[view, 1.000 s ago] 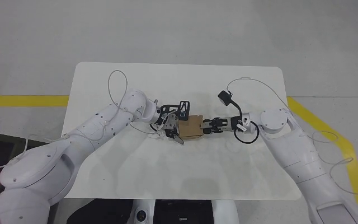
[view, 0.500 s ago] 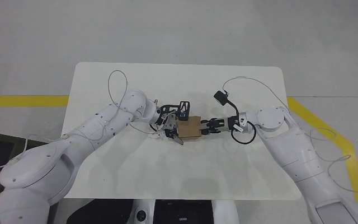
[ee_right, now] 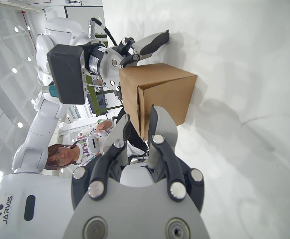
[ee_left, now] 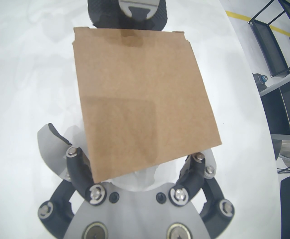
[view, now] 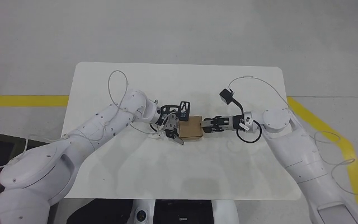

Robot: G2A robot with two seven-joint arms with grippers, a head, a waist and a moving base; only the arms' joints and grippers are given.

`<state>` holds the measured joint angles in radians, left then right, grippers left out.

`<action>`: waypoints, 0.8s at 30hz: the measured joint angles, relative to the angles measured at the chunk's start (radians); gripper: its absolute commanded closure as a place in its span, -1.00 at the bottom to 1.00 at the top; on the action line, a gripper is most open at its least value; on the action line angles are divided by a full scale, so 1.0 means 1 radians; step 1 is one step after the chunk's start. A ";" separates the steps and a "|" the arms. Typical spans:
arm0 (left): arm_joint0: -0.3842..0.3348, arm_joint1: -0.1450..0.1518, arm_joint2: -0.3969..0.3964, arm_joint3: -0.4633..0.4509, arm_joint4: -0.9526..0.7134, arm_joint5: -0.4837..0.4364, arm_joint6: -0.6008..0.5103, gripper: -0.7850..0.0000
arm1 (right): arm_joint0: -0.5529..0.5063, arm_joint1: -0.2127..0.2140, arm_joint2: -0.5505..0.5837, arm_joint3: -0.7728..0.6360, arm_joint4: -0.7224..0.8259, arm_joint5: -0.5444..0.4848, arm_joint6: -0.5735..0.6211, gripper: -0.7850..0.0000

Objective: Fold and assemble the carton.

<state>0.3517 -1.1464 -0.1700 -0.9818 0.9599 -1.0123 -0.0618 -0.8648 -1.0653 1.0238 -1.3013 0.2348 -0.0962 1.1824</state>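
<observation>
A small brown carton (view: pixel 191 128) lies on the white table (view: pixel 112 84) between my two arms. My left gripper (view: pixel 172 127) is open at its left end, with its fingers spread either side of the near edge of the carton (ee_left: pixel 140 101). One finger (ee_right: pixel 156 43) sticks out clear of the cardboard. My right gripper (view: pixel 208 125) is at the right end, level with the table. In the right wrist view the right gripper (ee_right: pixel 140 113) is partly open at an end flap of the carton (ee_right: pixel 163 90). The right gripper (ee_left: pixel 138 13) also shows past the carton's far edge.
Thin cables loop over the table behind each arm (view: pixel 114 84) (view: pixel 251 81). The table's front half is bare. A black metal rack (ee_left: pixel 271 45) stands beyond the table's edge. Yellow floor tape (view: pixel 33 101) runs on both sides.
My right wrist twisted a little toward the carton and back again. The carton and my left gripper have stayed almost in place.
</observation>
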 measured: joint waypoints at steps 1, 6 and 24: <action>0.000 0.000 0.000 0.000 0.000 0.000 0.000 -1.00 | -0.002 0.001 0.003 -0.001 0.001 0.000 0.000 0.62; -0.001 0.000 0.000 0.002 -0.001 0.000 -0.001 -1.00 | -0.012 0.007 0.024 0.005 0.002 0.001 -0.007 0.86; -0.003 -0.001 0.000 0.001 0.002 0.000 0.000 -1.00 | -0.006 0.002 -0.011 -0.011 -0.033 0.011 -0.010 1.00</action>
<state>0.3489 -1.1469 -0.1700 -0.9811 0.9621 -1.0123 -0.0617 -0.8705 -1.0637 1.0124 -1.3126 0.2018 -0.0851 1.1727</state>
